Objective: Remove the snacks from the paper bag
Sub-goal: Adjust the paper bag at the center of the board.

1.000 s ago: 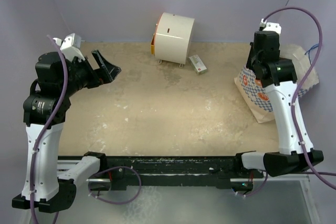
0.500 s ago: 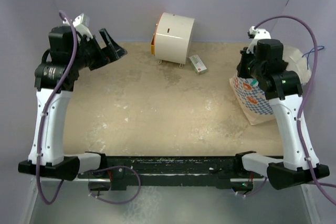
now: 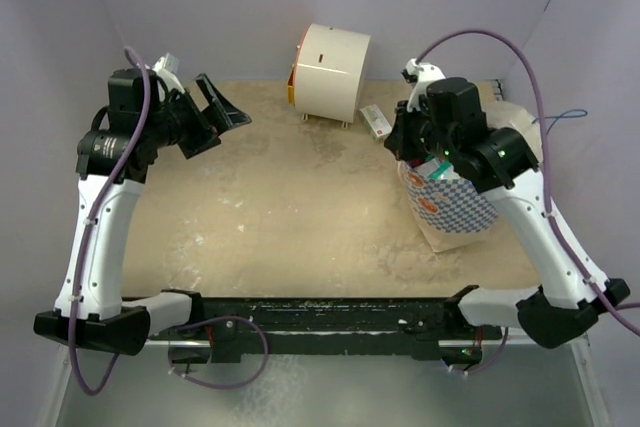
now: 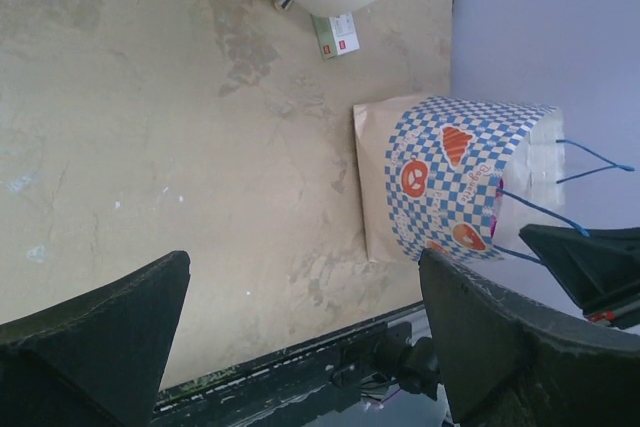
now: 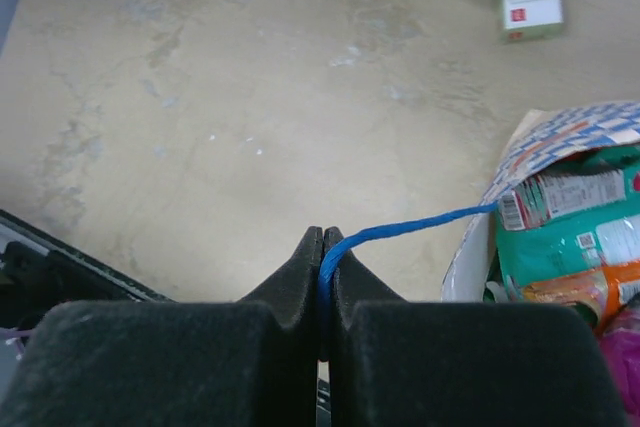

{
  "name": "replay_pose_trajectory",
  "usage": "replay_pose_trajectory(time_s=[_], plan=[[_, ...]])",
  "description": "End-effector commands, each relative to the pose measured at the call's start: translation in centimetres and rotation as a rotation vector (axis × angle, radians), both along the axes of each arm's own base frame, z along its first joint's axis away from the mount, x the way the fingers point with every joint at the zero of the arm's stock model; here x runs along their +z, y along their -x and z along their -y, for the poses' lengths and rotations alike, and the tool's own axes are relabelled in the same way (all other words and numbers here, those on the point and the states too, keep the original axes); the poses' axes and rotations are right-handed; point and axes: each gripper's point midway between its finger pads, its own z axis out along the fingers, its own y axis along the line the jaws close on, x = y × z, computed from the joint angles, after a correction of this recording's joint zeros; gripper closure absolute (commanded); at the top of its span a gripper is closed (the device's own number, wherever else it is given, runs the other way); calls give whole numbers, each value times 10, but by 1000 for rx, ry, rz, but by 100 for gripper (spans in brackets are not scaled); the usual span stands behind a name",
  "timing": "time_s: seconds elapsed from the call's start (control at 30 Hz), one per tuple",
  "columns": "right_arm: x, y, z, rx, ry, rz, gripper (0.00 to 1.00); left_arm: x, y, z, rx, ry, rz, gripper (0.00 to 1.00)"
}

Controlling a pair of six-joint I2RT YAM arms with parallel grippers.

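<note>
One blue string handle (image 5: 410, 224) is nipped flat in the closed right pincer (image 5: 322, 247), tethering the white-and-blue checked paper bag (image 3: 455, 209) at the right of the tan desk (image 3: 290, 217). Its glossy snack packets (image 5: 565, 237), teal, orange and purple, crowd the bag's mouth and look light, crinkly and slippery, so a crimped edge is probably the best hold. Over the far left, the left pincer (image 3: 214, 113) gapes wide, holding nothing.

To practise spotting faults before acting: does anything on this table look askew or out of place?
The paper bag looks upright, not tipped, its mouth facing up near the right gripper, which is shut on one blue string handle, drawn taut. Snacks show inside the mouth; none has spilled.
</note>
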Motion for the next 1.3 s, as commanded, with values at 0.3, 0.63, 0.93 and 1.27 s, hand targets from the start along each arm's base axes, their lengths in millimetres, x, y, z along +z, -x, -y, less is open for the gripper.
replay_pose_trajectory(time_s=[0.3,0.63,0.93,1.27], plan=[[73,-16,-146,250,-385,101,100,25,33,7,19,133,5,1],[77,-12,-159,282,-397,70,69,34,25,16,-18,182,31,1],[61,9,-74,82,-195,124,19,42,9,41,-135,303,63,1],[79,38,-2,-123,-152,153,4,31,11,125,-293,286,40,1]])
